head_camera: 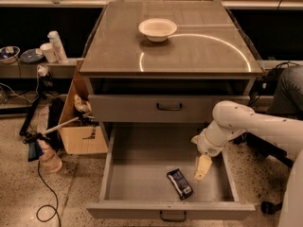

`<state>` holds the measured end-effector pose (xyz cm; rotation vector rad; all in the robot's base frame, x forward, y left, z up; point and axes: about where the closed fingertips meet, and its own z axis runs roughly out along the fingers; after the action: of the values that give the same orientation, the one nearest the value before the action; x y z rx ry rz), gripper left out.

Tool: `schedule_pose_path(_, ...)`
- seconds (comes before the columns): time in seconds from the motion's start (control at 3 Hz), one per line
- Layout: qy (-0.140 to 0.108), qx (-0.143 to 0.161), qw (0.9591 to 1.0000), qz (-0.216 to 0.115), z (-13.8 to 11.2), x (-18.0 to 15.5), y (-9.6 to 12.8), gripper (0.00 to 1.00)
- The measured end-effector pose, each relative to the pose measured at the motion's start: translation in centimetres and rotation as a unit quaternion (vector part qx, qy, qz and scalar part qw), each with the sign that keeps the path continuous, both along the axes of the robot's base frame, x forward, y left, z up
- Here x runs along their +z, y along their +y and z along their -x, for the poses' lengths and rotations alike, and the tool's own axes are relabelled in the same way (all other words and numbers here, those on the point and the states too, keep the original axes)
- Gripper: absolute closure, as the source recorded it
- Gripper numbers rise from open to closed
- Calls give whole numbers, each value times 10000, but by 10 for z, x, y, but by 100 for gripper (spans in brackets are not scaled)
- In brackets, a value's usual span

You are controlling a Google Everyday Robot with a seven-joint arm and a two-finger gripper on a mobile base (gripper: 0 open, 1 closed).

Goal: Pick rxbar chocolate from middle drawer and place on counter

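The rxbar chocolate (180, 183), a dark flat bar with a pale label patch, lies on the floor of the open middle drawer (142, 178), near the front right. My gripper (202, 169) hangs from the white arm inside the drawer, just right of the bar and a little above the floor, pointing down. It does not touch the bar. The counter (189, 56) is the grey-brown cabinet top with a thin white arc line.
A white bowl (157, 29) stands on the counter at the back. The shallower drawer front (168, 108) with a black handle is closed above. A cardboard box (80, 126), cables and bottles lie left of the cabinet. A chair base (272, 205) stands right.
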<state>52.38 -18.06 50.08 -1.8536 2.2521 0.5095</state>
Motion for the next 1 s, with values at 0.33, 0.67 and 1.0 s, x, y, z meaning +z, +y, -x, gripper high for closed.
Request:
schedule_pose_path(0.33, 0, 0, 10000, 0, 0, 0, 0, 0)
schedule_pose_path(0.67, 89, -78, 9999, 16, -1, -14, 0, 0)
schedule_pose_path(1.0, 208, -194, 9995, 101, -1, -35, 1, 0)
